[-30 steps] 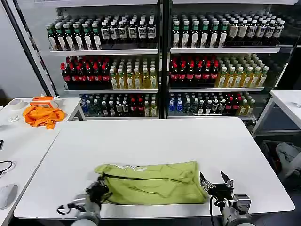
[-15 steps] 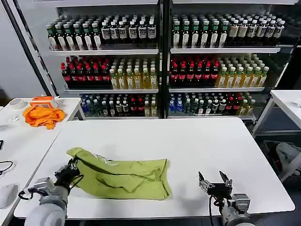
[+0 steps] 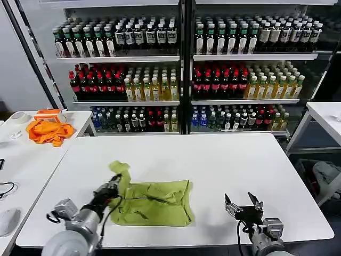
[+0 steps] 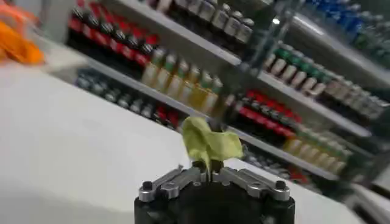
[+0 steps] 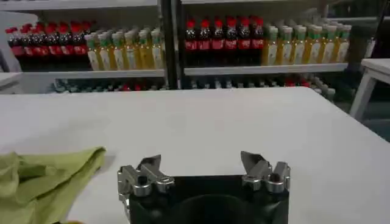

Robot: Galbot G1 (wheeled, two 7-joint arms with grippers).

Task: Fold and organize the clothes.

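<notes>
The light yellow-green T-shirt (image 3: 154,202) lies bunched and partly folded on the white table (image 3: 202,160), left of centre near the front edge. My left gripper (image 3: 114,184) is shut on the shirt's left corner and holds it lifted above the table; that pinched bit of cloth (image 4: 207,143) sticks up from the shut left gripper (image 4: 207,173). My right gripper (image 3: 242,205) hovers open over bare table to the right of the shirt, apart from it. Its open fingers (image 5: 149,165) stand wide, with the shirt's edge (image 5: 55,176) off to one side.
A bright orange cloth (image 3: 49,130) and an orange box lie on a second white table at the far left. Shelves of bottles (image 3: 181,69) stand behind the table. Another white table (image 3: 325,114) stands at the right. A cable lies at the left edge.
My left gripper dragged the shirt's end leftward, then swung back right, carrying the corner up over the shirt. The shirt now lies shorter and more bunched. The right gripper stayed put.
</notes>
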